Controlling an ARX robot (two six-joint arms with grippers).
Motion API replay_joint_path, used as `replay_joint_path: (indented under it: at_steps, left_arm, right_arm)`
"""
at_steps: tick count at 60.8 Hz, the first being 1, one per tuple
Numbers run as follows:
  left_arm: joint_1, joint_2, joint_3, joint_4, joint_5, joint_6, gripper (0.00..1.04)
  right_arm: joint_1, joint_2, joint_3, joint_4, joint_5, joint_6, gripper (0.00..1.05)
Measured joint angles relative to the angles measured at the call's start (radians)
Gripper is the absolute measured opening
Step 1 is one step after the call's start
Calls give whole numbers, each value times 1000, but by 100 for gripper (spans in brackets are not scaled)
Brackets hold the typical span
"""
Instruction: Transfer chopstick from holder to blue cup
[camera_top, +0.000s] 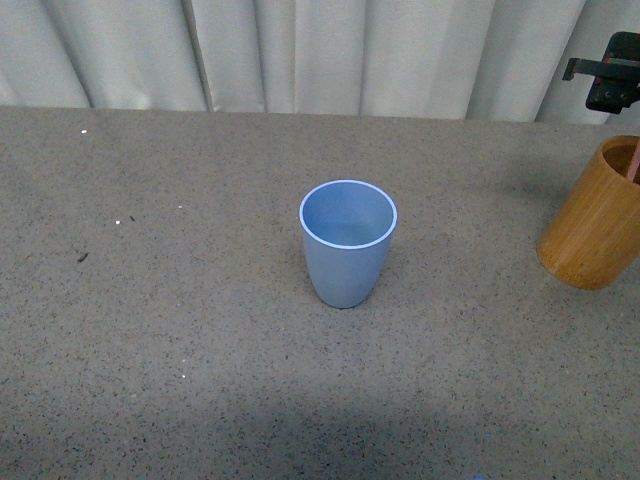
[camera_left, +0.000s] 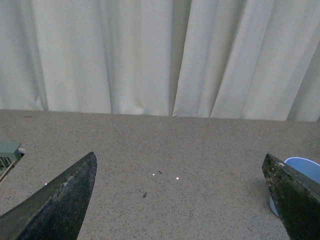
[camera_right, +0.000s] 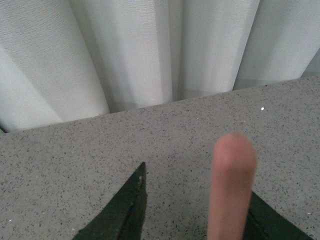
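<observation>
One risk: right gripper (camera_right: 197, 185), spread around the chopstick (camera_right: 232, 185), closes off-centre; holder (camera_top: 595, 220) could tip; left gripper (camera_left: 179, 157) spread, empty.

Front camera overlooks the table (camera_top: 180, 360); low wrist cameras share its curtain (camera_top: 330, 50).

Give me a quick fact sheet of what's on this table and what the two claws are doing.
table: grey, speckled, with a white curtain behind
blue cup: upright mid-table, looks empty
holder: wooden, upright, right of the blue cup, cut off by the picture's edge
chopstick: pink tip between the right claw's fingers
left claw: open, nothing between its fingers
right claw: open around the chopstick, gap on one side
progress: chopstick not yet in the blue cup
</observation>
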Motion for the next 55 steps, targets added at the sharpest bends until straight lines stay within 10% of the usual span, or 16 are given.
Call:
replay_joint_path:
  at_steps: [13, 55]
  left_arm:
    - [0, 0, 0, 0, 0, 0, 98]
    - [0, 0, 0, 0, 0, 0, 98]
  right_arm:
    - [0, 0, -39, 30, -13, 0, 1]
    - [-8, -612, -80, 0, -22, -160, 1]
